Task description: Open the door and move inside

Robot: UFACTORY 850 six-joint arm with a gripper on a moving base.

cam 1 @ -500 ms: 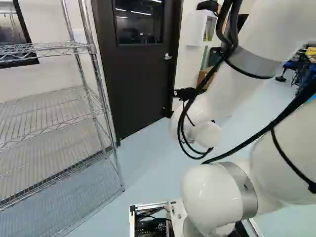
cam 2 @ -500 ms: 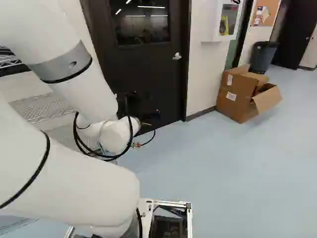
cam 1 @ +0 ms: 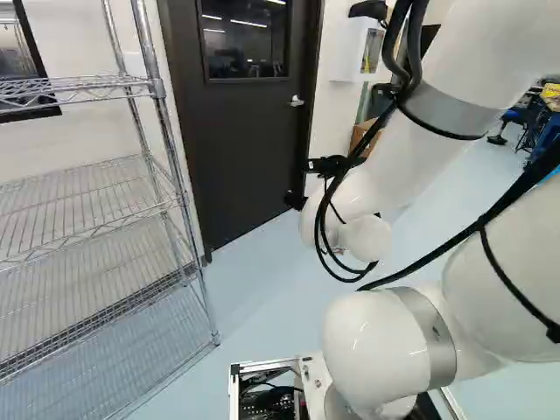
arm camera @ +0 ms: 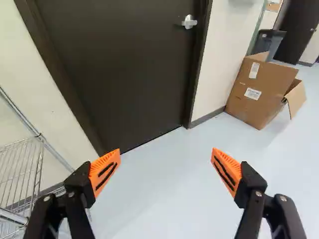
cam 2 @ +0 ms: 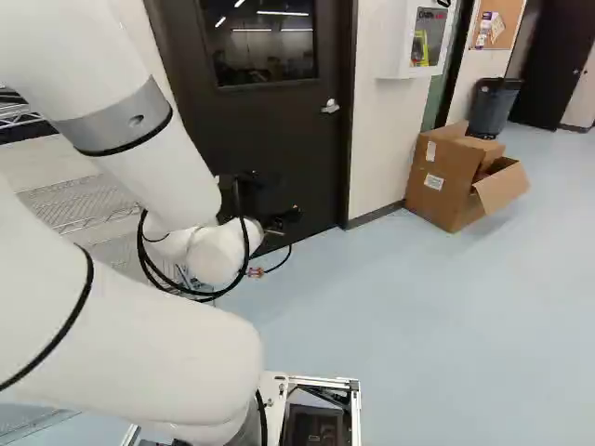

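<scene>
Pale floor, shut door ahead. Approach step, I judge; tool wide open, empty, must reach handle.

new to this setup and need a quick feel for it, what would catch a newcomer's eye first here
Probably the dark door, closed ahead of the arm, with its silver handle near one edge. Next, the gripper's bright orange pads, spread wide apart over the pale floor. The wire shelving fills the left of the left base view, and an open cardboard box sits right of the door in the right base view.
</scene>
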